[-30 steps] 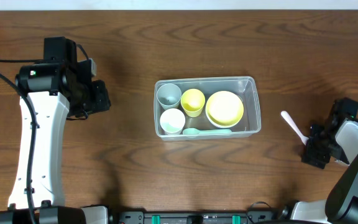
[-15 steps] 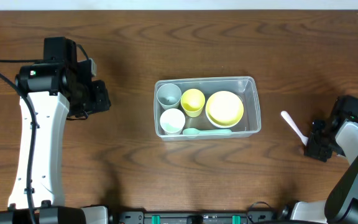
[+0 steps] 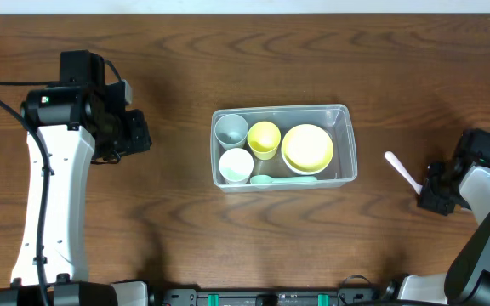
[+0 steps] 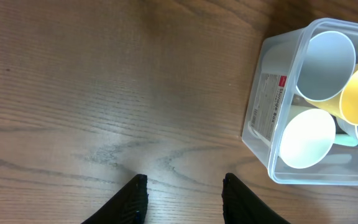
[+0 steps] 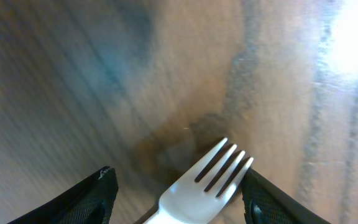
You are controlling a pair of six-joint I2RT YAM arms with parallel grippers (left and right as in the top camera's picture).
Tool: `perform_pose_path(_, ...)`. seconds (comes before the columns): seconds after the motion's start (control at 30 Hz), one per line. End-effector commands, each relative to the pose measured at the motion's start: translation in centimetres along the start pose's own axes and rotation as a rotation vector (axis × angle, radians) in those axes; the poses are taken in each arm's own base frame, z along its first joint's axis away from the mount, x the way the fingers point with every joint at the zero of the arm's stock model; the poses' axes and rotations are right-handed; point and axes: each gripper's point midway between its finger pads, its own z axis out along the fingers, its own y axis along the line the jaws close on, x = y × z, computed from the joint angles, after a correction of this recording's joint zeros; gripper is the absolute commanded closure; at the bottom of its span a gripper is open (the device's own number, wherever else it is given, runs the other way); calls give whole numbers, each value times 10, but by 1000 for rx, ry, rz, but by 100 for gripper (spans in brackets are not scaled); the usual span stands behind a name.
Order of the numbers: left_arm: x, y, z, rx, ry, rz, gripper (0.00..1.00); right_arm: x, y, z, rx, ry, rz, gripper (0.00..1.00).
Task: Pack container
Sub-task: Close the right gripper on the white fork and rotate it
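Note:
The clear container (image 3: 279,109) stands mid-table, and its labelled end wall (image 4: 263,106) shows in the left wrist view. Inside are a blue-grey cup (image 3: 231,129), a white cup (image 3: 236,164), a yellow cup (image 3: 264,138), a yellow bowl (image 3: 307,147) and a mint spoon (image 3: 279,179). A white fork (image 3: 401,172) lies on the wood to the right. My right gripper (image 3: 436,197) sits at its near end. In the right wrist view the fork (image 5: 204,186) lies between the jaws of my right gripper (image 5: 178,175); the right jaw is at the tines and the left jaw stands apart. My left gripper (image 3: 134,132) hangs open over bare wood left of the container, and nothing is between the jaws of the left gripper (image 4: 184,179).
The white left arm (image 3: 49,195) runs down the table's left side. Brown wooden tabletop (image 3: 177,221) surrounds the container on all sides.
The right gripper's jaws have narrowed around the fork and it has shifted slightly up in the overhead view. The left arm and the container's contents are unchanged.

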Motion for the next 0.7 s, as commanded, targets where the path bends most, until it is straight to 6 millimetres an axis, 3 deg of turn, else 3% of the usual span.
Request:
perform_pose_path(0.0, 3, -1, -2, 3, 1, -4, 60, -3, -18, 14, 61, -10, -2, 34)
perform_pose_path(0.27, 3, -1, -2, 3, 1, -4, 59, -2, -28, 14, 101, -4, -30, 47)
perform_pose_path(0.67, 4, -1, -2, 2, 5, -5, 59, 0, -49, 11, 188, 4, -34, 53)
